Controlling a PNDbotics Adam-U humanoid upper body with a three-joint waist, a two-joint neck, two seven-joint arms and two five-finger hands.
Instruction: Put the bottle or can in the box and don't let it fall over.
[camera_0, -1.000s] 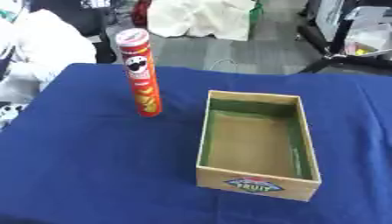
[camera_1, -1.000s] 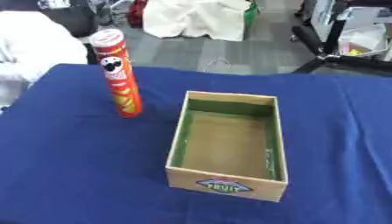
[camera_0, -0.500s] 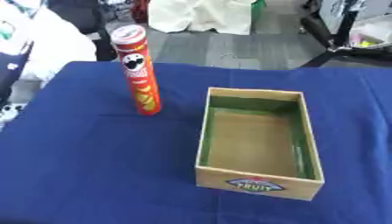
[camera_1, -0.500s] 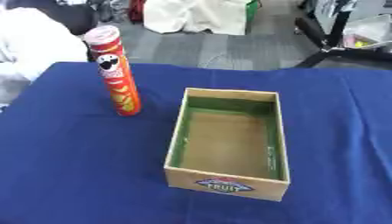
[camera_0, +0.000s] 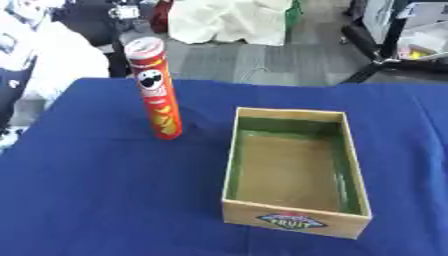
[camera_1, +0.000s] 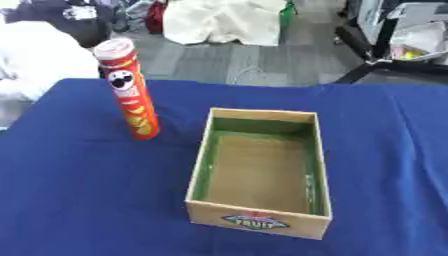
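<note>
A tall red cylindrical can (camera_0: 157, 89) with a pale lid and a cartoon face stands upright on the blue cloth-covered table (camera_0: 105, 200), at about 10 o'clock from the box (camera_0: 296, 171) and near it. The box is open-topped wood, rectangular, green-lined inside, with a fruit label on its near wall. Neither hand shows, so their fingers cannot be judged.
</note>
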